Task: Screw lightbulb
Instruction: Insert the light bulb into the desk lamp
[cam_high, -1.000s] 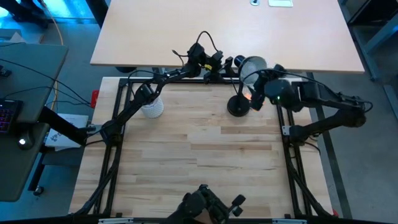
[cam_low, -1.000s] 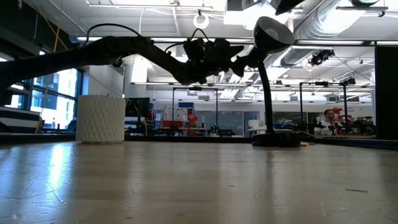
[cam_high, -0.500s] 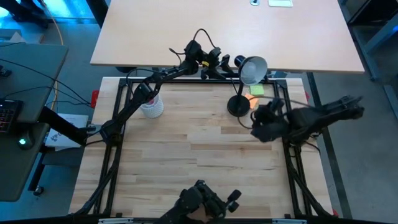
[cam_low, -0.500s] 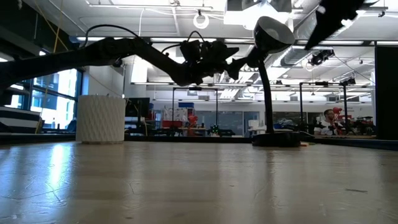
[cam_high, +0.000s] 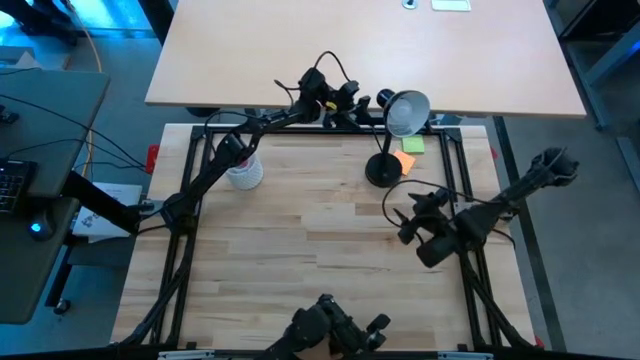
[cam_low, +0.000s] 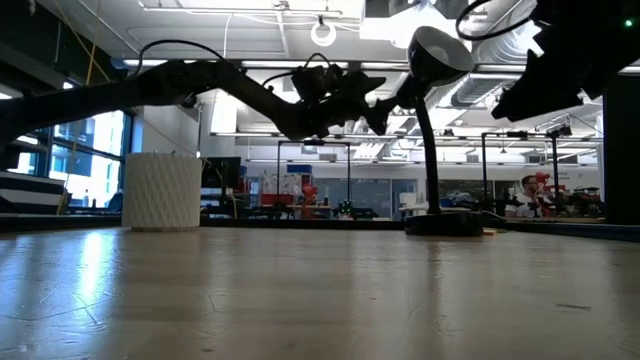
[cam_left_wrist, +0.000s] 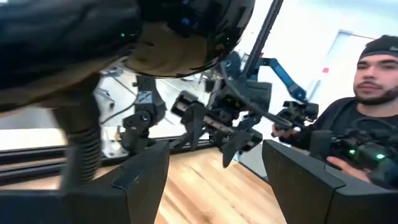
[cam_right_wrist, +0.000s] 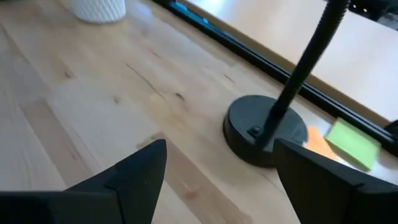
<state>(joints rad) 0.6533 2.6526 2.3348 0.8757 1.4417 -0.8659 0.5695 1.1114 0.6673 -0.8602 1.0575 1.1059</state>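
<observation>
Two tools stand released and empty: the left tool (cam_high: 370, 100) is raised at the far edge of the table (cam_high: 300, 240), just beside the head of the black lamp (cam_high: 405, 110), the right tool (cam_high: 405, 225) hangs over the right side, nearer than the lamp base, and the lightbulb cannot be made out.

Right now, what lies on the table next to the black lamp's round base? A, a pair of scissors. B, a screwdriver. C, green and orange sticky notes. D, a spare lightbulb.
C: the right wrist view shows a green note over an orange note beside the lamp base.
</observation>
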